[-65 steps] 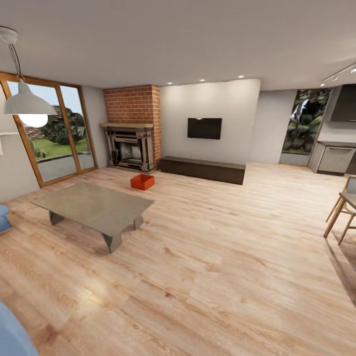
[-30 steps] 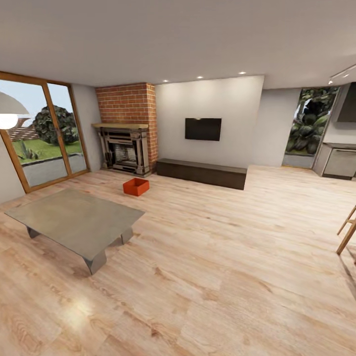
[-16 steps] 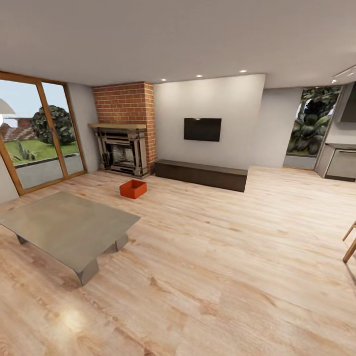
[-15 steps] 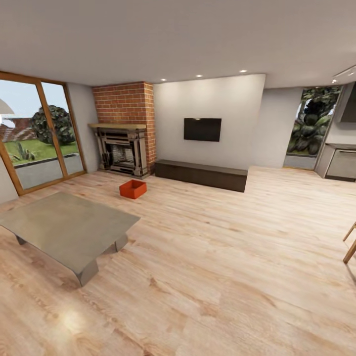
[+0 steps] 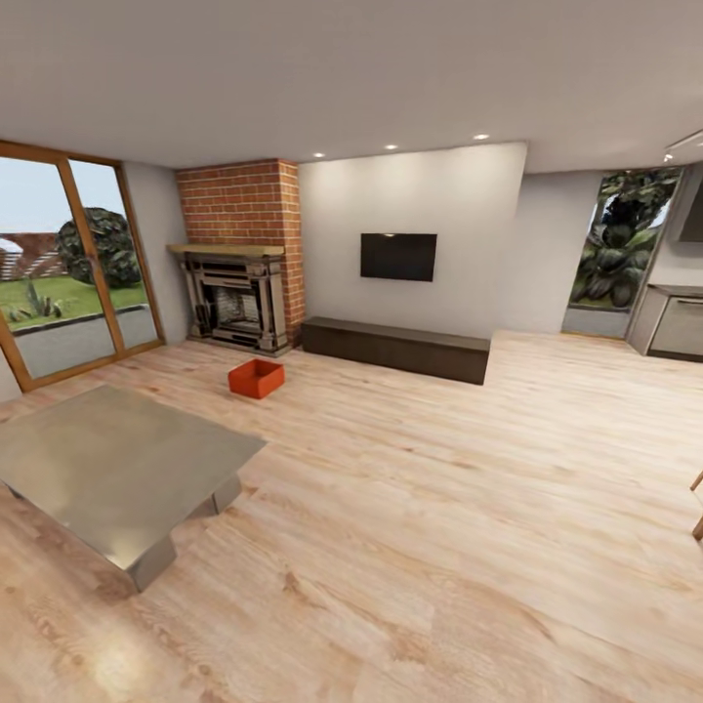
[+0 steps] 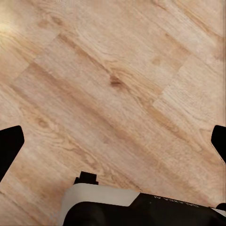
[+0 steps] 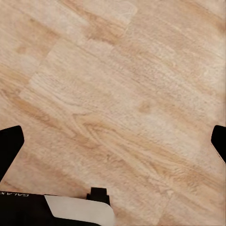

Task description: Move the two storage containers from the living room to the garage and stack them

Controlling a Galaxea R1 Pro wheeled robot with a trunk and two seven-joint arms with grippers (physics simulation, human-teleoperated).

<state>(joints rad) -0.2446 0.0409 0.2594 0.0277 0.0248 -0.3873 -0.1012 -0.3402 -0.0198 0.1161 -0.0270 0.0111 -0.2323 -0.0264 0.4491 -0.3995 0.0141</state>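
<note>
I am in the living room with its light wood plank flooring [image 5: 420, 508]. One orange-red storage container [image 5: 257, 378] sits on the planks in front of the brick fireplace [image 5: 237, 256], far ahead to the left. My left gripper [image 6: 113, 141] hangs open over bare planks, its dark fingertips [image 6: 9, 147] far apart. My right gripper [image 7: 113, 141] is open too, with its fingertips [image 7: 9, 143] at the picture's sides and nothing between them. The garage is out of view.
A grey coffee table [image 5: 98, 467] stands at the near left, between me and the glass doors [image 5: 59, 264]. A long dark low cabinet [image 5: 395, 349] runs under the wall TV [image 5: 398, 256]. Kitchen units [image 5: 674, 322] are at the far right.
The whole head view has shifted as the robot rolled forward: the coffee table and container now sit lower and further left, and the hanging lamp has left the picture. Nothing in the room moved.
</note>
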